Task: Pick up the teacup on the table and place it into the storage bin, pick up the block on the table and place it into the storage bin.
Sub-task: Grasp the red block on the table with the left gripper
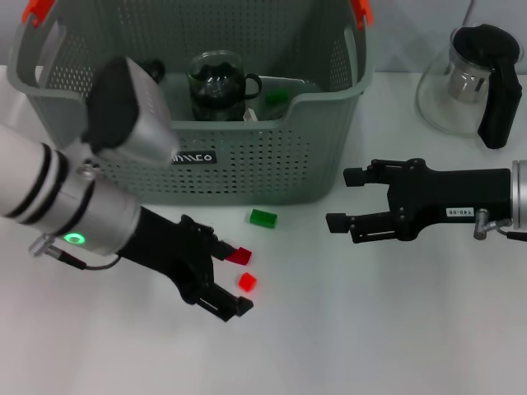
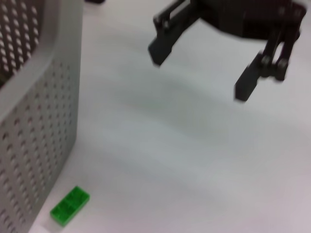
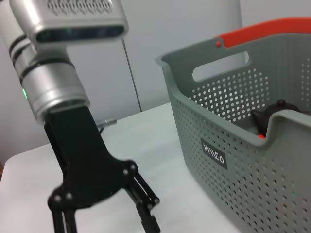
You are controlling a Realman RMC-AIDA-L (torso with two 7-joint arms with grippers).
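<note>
The grey storage bin point(image 1: 247, 164) stands at the back of the table, and its perforated wall point(image 2: 34, 121) and black label point(image 3: 214, 153) show in the wrist views. A glass teacup point(image 1: 216, 82) sits inside it beside a green block point(image 1: 276, 96). In front of the bin, a green block point(image 1: 263, 218) point(image 2: 70, 206) and two red blocks point(image 1: 240, 256) point(image 1: 247, 282) lie on the table. My left gripper point(image 1: 233, 277) point(image 3: 104, 221) is low and open, with the red blocks at its fingertips. Right of the bin my right gripper point(image 1: 342, 199) point(image 2: 200, 73) is open and holds nothing.
A glass teapot point(image 1: 469, 78) with a black handle stands at the back right, behind my right arm. Orange handle clips point(image 1: 360, 10) top the bin's ends. The white table point(image 1: 370, 329) stretches out in front of both grippers.
</note>
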